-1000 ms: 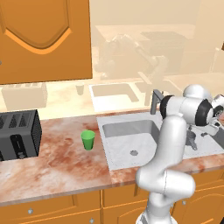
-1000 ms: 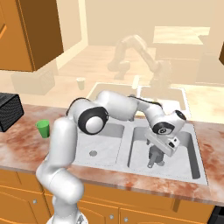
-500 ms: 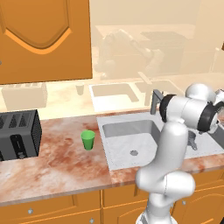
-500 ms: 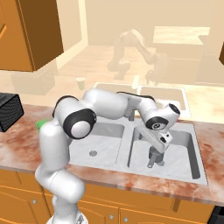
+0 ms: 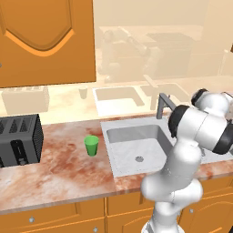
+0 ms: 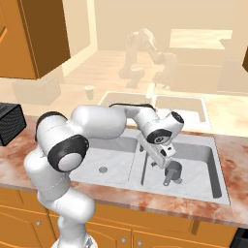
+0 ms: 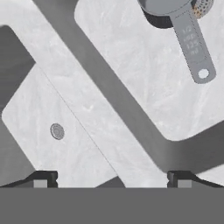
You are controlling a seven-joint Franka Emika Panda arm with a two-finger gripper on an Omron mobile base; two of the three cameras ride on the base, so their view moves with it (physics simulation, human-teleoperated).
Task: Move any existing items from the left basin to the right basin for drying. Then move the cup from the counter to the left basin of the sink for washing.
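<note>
The measuring cup [image 6: 173, 171] lies in the right basin [image 6: 203, 162] to dry, so the hand [image 6: 163, 157] hangs open above it, while the cup [image 5: 91, 145] waits on the tabletop [image 5: 54, 170].

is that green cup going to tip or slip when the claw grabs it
The green cup stands upright, narrower at the base, so a sideways nudge could probably tip it. It looks small and thin, so likely light. Its smooth tapered wall may slide in a loose grip.

Home kitchen, rendered. Marbled reddish stone counter [image 5: 59, 173] over orange wooden cabinets [image 5: 54, 218]; double-basin metal sink [image 6: 203, 181] with faucet [image 5: 162, 103]; black toaster [image 5: 18, 140]; orange wall cupboard [image 5: 45, 41] above.
</note>
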